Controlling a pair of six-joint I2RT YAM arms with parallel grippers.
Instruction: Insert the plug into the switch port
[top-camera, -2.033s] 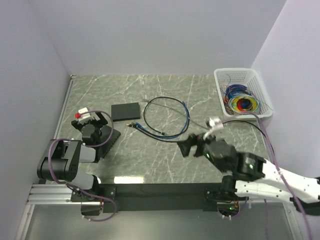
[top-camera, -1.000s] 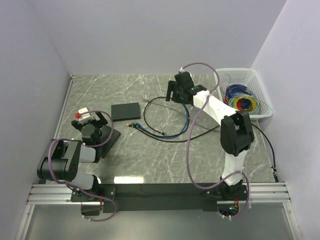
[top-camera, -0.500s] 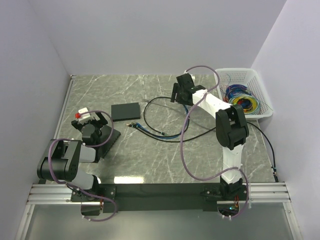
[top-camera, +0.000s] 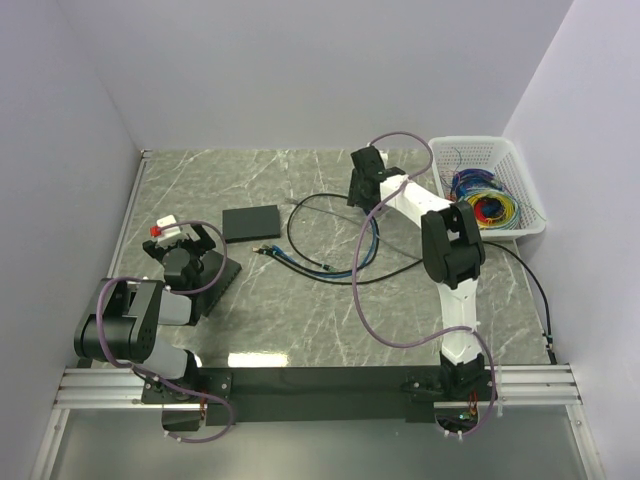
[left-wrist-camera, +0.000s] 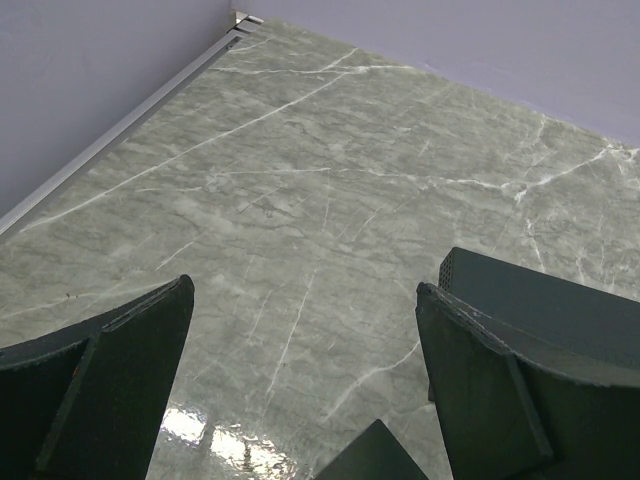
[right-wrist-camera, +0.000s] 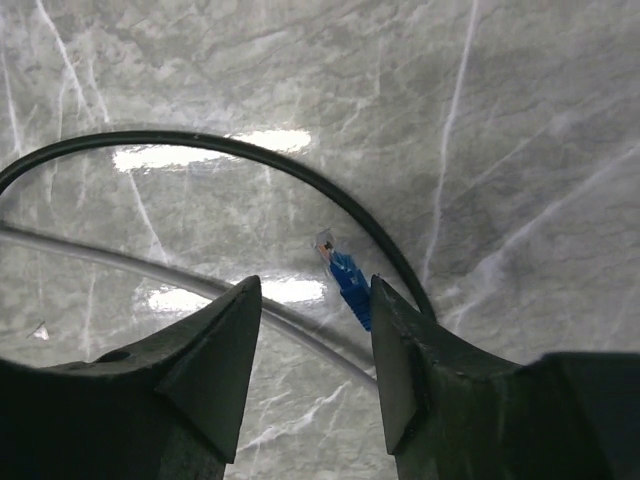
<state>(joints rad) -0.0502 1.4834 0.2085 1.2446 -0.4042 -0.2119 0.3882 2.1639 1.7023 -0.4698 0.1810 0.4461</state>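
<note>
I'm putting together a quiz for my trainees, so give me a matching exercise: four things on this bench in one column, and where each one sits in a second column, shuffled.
Things
1. black switch box
2. white basket
3. blue plug
4. left gripper

Places
A. far right corner of the table, holding coloured wire coils
B. left side of the table, jaws wide open, holding nothing
C. lying on the table between the fingers of the right gripper
D. flat on the table, left of the cables

Pairs: 1-D, 2-A, 3-C, 4-B
</note>
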